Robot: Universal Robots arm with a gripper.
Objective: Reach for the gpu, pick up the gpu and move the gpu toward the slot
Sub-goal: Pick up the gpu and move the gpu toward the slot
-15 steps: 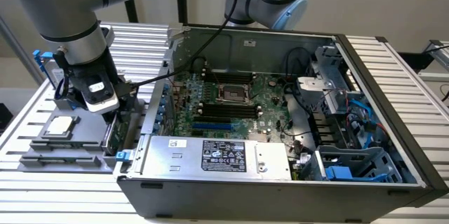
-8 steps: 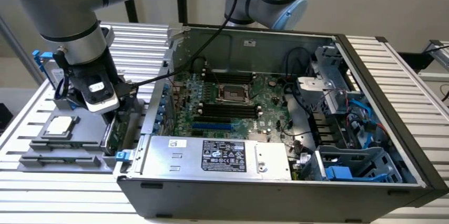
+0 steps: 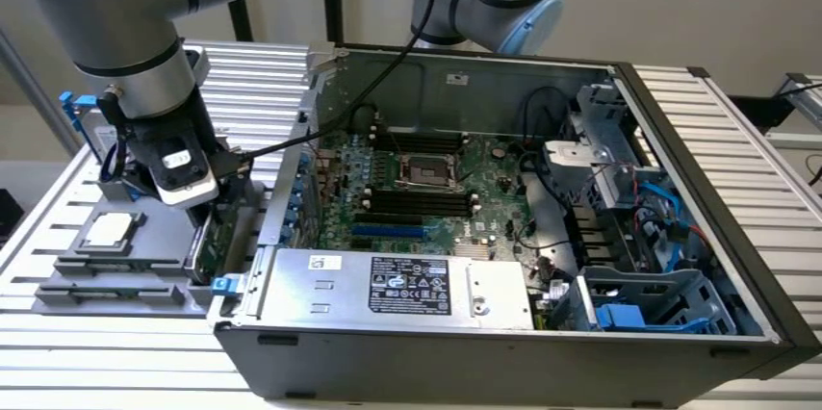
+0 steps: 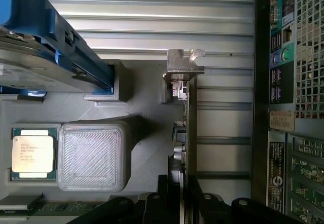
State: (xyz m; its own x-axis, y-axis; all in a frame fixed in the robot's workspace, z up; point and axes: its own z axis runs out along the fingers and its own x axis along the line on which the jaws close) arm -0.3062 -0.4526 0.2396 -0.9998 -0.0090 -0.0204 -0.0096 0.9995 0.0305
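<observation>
The gpu point(image 4: 186, 127) stands on edge in the grey holder point(image 4: 147, 107), in the lower left of the exterior view, just beside the open computer case point(image 3: 514, 357). Its silver bracket point(image 4: 185, 62) faces away from the gripper point(image 4: 179, 201), whose black fingers point(image 4: 163, 196) are clamped on the card's two faces.

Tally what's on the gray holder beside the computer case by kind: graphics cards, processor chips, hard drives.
gpu: 1
processor chip: 1
hard drive in blue frame: 1
Total: 3
</observation>
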